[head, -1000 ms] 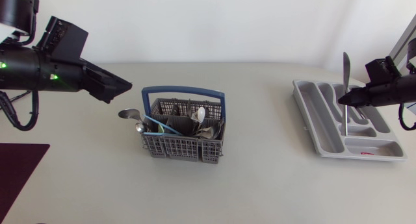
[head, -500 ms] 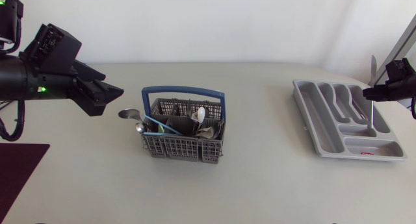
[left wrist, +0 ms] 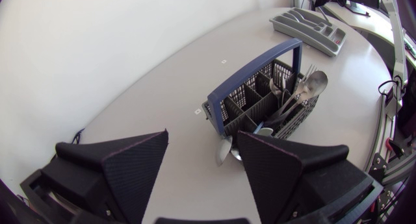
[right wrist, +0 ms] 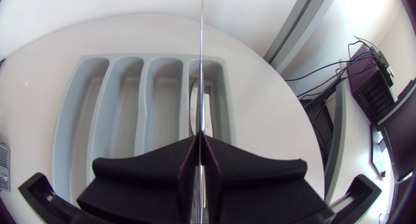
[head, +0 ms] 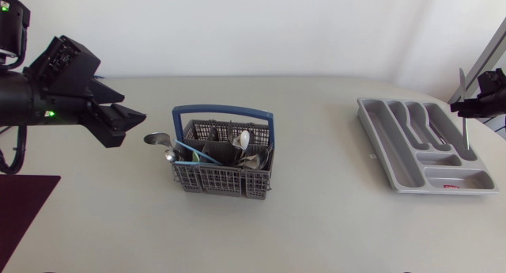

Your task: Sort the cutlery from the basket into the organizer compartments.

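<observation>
Between the clenched right jaws, a knife (right wrist: 202,68) hangs upright over the outermost slot of the organizer (head: 373,138); released unlowered, it may topple beyond the rim. Left jaws gape empty.

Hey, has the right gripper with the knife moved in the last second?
Yes. The right gripper, shut on the knife, has shifted away from the basket, from the organizer's middle to its outermost long compartment.

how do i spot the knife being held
Look far right for the grey organizer. Over its outermost long slot the right gripper is shut on a knife: a thin piece held upright, far from the cutlery in the basket.
</observation>
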